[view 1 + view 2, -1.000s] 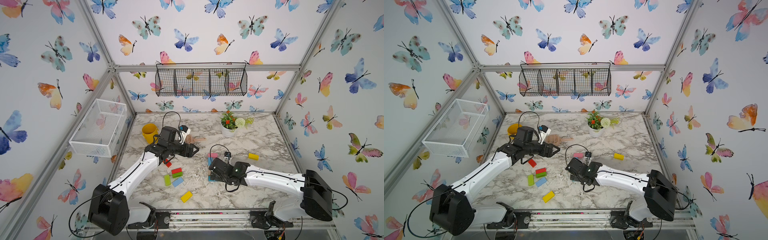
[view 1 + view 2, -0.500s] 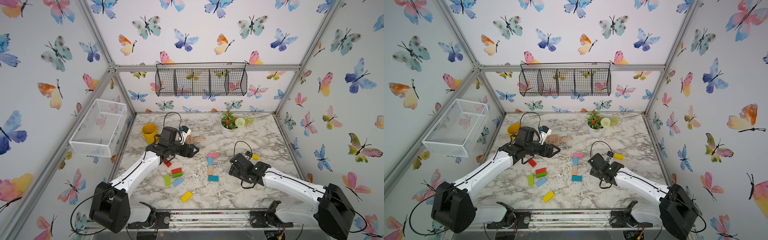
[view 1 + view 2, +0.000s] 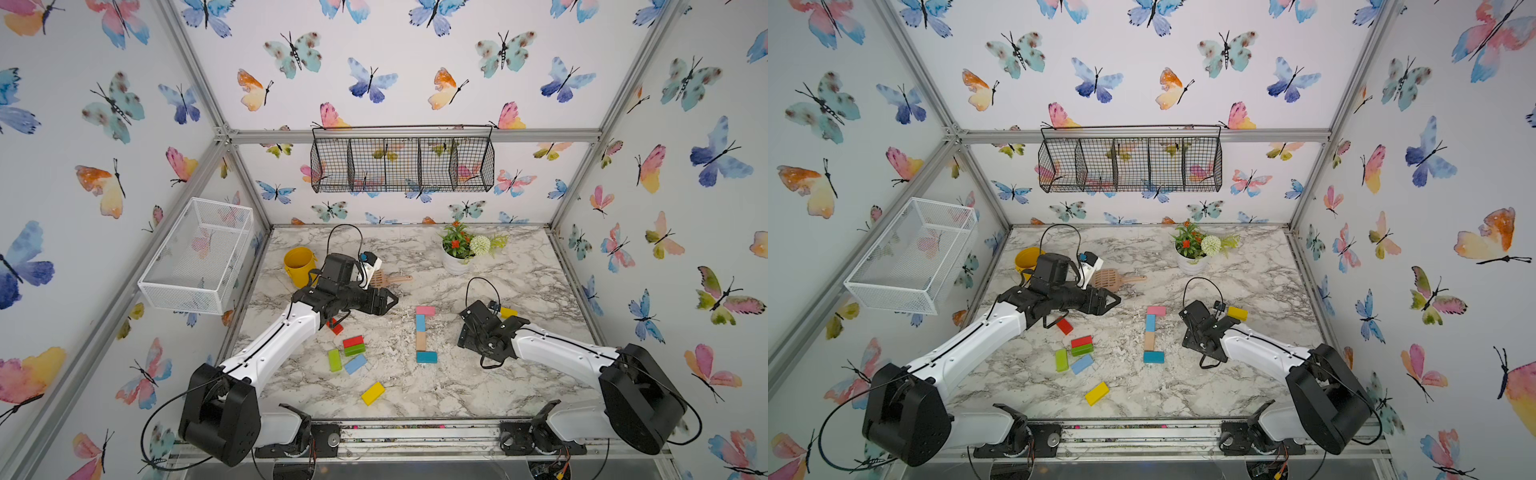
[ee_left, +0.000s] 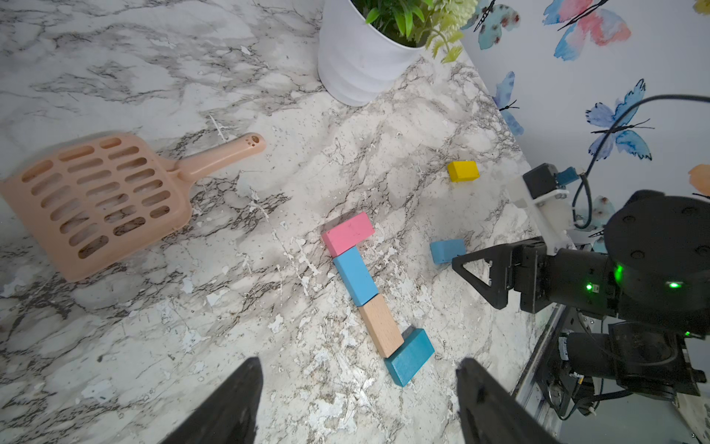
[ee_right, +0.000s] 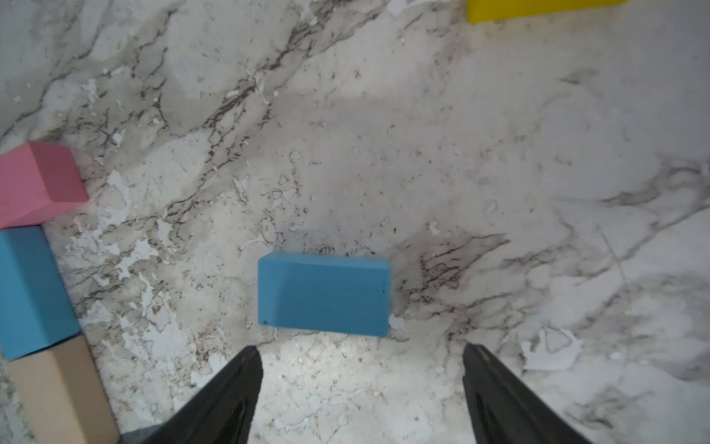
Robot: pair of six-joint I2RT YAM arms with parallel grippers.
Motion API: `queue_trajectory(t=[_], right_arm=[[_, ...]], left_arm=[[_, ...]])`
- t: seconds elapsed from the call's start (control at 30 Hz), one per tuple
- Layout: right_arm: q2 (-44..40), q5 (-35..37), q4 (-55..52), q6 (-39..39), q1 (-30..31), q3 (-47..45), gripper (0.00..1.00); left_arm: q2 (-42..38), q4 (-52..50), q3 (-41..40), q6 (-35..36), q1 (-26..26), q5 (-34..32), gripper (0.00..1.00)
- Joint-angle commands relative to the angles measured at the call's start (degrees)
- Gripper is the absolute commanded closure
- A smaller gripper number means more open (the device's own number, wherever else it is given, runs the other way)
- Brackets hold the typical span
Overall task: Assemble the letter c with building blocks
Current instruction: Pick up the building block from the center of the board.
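Observation:
Four building blocks lie in a line in both top views: pink [image 3: 425, 310] crosswise at the far end, light blue [image 3: 420, 323], tan [image 3: 421, 341], and teal [image 3: 427, 357] crosswise at the near end. My right gripper [image 3: 469, 318] hangs open just right of that line. A loose light blue block [image 5: 324, 294] lies ahead of its fingertips, not between them. A yellow block [image 3: 508, 312] lies beyond it. My left gripper [image 3: 392, 298] is open and empty, left of the line and above the table. Red [image 3: 353, 341], green [image 3: 334, 360], blue [image 3: 355, 364] and yellow [image 3: 372, 393] blocks lie scattered near the front left.
A tan slotted scoop [image 4: 100, 200] lies behind the left gripper. A yellow cup [image 3: 299, 266] stands at the back left and a white flower pot [image 3: 455, 262] at the back right. A red block [image 3: 335, 327] lies under the left arm.
My right gripper has drawn away to the right from above the line of blocks, which now shows in full. The left arm has stayed where it was.

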Motion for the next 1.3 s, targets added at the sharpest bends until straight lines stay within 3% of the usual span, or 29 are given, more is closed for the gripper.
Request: queue_trajectory(t=[0.0,0.77,1.27], right_arm=[[0.8,-0.6,0.7,-2.8,-0.5,1.6,0.18],[7.4,-0.5,2.4,-4.4,-1.9,3.8,0.23],[8.9,-0.9,3.9,-4.9,-2.4,3.7,0.34]], left_arm=[[-0.4,0.3,-0.3,0.0,0.2,0.6,0.2],[0.0,0.4,-0.2,0.0,0.2,0.6,0.2],[0.5,0.4,0.0,0.0,0.2,0.6,0.2]])
